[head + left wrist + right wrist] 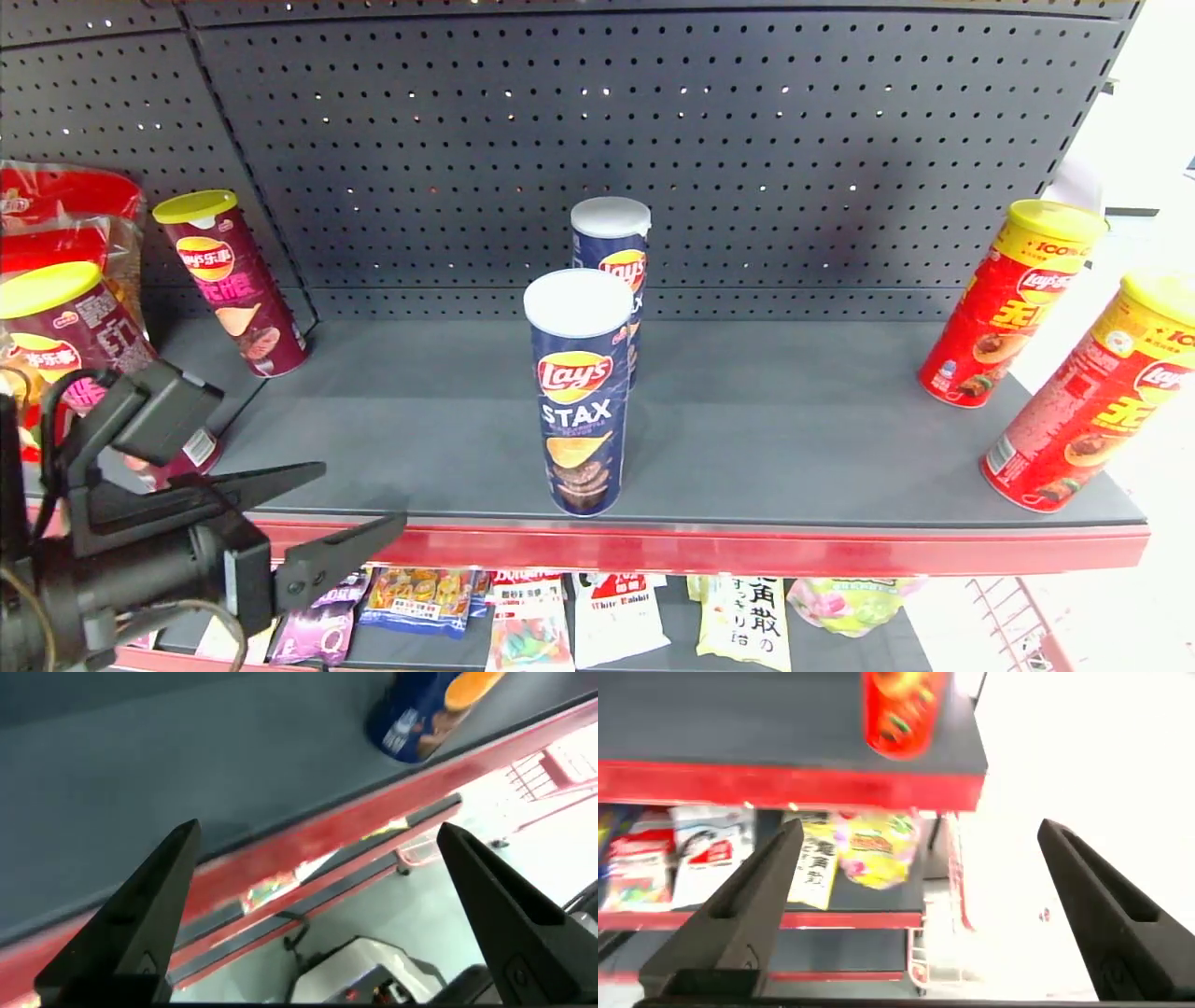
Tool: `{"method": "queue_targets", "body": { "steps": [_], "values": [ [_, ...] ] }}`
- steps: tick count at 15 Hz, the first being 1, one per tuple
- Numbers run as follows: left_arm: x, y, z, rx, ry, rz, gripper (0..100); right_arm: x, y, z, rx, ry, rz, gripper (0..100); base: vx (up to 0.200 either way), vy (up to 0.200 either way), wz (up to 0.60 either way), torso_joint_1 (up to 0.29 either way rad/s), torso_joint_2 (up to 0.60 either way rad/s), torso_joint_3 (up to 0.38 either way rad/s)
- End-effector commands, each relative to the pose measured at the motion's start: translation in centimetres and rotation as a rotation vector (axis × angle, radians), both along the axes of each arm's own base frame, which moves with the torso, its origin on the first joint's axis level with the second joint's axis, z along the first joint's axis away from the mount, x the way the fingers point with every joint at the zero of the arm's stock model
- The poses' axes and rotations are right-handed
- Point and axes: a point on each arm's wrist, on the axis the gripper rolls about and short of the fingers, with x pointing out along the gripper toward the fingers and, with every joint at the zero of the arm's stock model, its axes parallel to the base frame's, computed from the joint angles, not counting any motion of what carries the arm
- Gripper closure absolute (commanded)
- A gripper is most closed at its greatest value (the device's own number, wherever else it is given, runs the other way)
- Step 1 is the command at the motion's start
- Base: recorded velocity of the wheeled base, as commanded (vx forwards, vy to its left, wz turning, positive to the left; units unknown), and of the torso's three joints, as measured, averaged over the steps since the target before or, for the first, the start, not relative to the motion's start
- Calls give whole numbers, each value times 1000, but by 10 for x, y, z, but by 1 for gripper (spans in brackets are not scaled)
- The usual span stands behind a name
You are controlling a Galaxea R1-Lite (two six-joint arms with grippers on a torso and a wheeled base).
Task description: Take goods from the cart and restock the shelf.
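At lower left of the frame the left end effector (362,493) hung empty, fingers apart, the upright blue can (579,392) standing farther right on the shelf (794,439).

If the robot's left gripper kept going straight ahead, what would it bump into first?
Probably the shelf's red front edge, straight ahead of the open left gripper; the blue can stands off to one side.
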Motion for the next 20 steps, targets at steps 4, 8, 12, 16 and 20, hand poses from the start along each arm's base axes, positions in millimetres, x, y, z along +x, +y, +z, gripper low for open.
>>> {"method": "queue_targets", "body": {
  "steps": [4, 8, 12, 16, 20],
  "values": [
    [51, -36, -23, 48, 33, -8, 0, -7, 1, -25, 3, -25, -37, 0, 0, 0, 0, 0, 0, 0],
    [69, -44, -29, 80, 52, 18, 0, -3, 2, -36, -2, 14, -35, 0, 0, 0, 0, 0, 0, 0],
    [85, -59, -33, 120, 38, -20, 0, -2, 2, -41, -3, 33, -37, 0, 0, 0, 0, 0, 0, 0],
    [92, -64, -41, 167, 41, -21, 0, -2, 2, -42, -4, 35, -37, 0, 0, 0, 0, 0, 0, 0],
    [99, -68, -42, 176, 35, -8, 0, -1, 2, -42, -3, 38, -39, 0, 0, 0, 0, 0, 0, 0]
  ]
}}
